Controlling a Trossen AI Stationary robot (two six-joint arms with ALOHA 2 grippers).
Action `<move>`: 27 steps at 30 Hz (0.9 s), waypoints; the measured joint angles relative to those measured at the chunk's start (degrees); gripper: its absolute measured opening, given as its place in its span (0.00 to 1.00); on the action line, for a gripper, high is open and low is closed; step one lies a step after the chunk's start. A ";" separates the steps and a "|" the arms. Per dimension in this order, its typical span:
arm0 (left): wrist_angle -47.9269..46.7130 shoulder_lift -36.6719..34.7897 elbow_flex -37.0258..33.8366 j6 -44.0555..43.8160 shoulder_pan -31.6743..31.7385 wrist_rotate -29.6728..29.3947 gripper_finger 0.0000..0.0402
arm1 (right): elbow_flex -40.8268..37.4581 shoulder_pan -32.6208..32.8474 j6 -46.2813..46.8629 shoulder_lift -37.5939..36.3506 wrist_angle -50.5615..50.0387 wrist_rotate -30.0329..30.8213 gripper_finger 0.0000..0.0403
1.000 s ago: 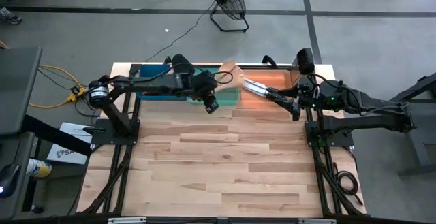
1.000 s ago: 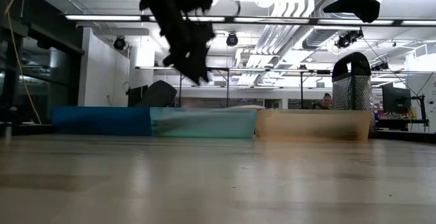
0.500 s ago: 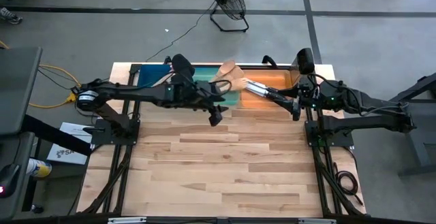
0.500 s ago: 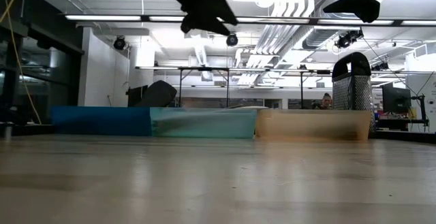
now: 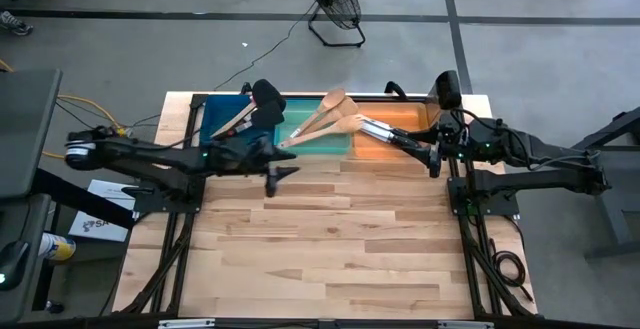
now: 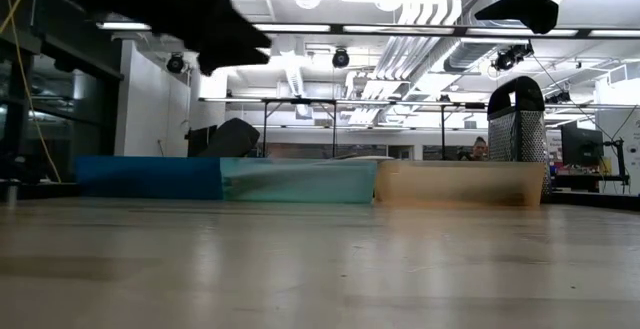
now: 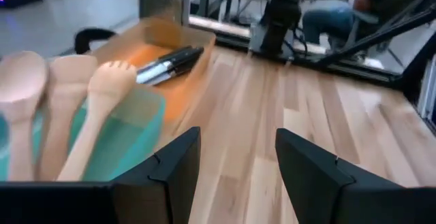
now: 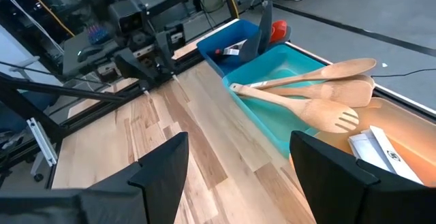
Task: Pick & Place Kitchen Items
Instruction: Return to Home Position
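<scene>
Pulled back toward nine o'clock from over the green bin [image 5: 335,141], the left gripper [image 5: 283,172] hangs wide-jawed and empty, the right gripper [image 5: 432,161] likewise at three o'clock, with wooden spoons [image 5: 330,114] in that bin and knives [image 5: 380,131] in the orange bin [image 5: 405,119] at twelve, so sorting looks finished.

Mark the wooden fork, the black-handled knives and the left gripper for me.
wooden fork [image 8: 279,99]: right wrist view, mid-handle.
black-handled knives [image 7: 178,56]: left wrist view, on the handles.
left gripper [image 7: 236,141]: left wrist view, gap midway between its open fingertips.
</scene>
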 joint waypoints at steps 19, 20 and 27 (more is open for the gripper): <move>2.79 -36.02 -27.13 -1.13 0.02 2.52 0.46 | 0.00 0.01 0.00 0.00 0.15 -0.02 0.62; 2.98 -37.03 -27.91 -1.11 0.03 2.50 0.46 | 0.00 0.02 -0.02 0.01 0.14 -0.02 0.62; 1.56 -42.98 -31.21 -1.12 0.02 3.44 0.46 | 0.00 0.00 -0.02 0.00 0.13 -0.02 0.62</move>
